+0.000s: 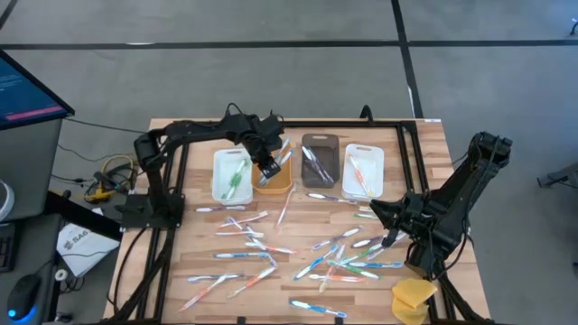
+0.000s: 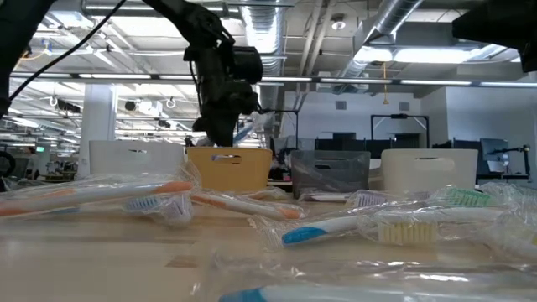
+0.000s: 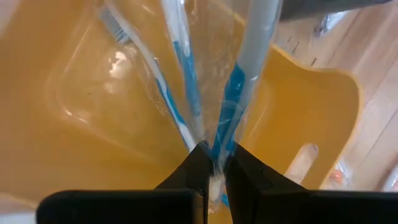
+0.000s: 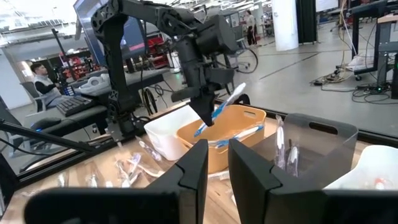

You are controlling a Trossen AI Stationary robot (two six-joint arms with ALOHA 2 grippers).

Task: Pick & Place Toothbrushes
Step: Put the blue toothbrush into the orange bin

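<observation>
L fingers (image 3: 214,169) pinched shut on clear-wrapped blue/white toothbrush (image 4: 219,111), tilted over glossy orange bin (image 1: 274,177). R fingers (image 4: 217,165) near-closed, holding nothing, above wood-slat bench (image 1: 424,144) w/ scattered toothbrushes (image 1: 271,250). Open workshop behind.

The left arm reaches from its base at the table's left edge across toward the middle rear, elbow bent, wrist turned downward. Its pincer (image 1: 268,169) points down with the fingers (image 3: 198,163) pressed nearly together, gripping. The right arm folds over the table's right side, forearm angled toward the centre. Its pincer (image 1: 388,240) sits well above the surface, fingers (image 4: 193,163) seemingly a narrow gap apart, holding nothing.
</observation>
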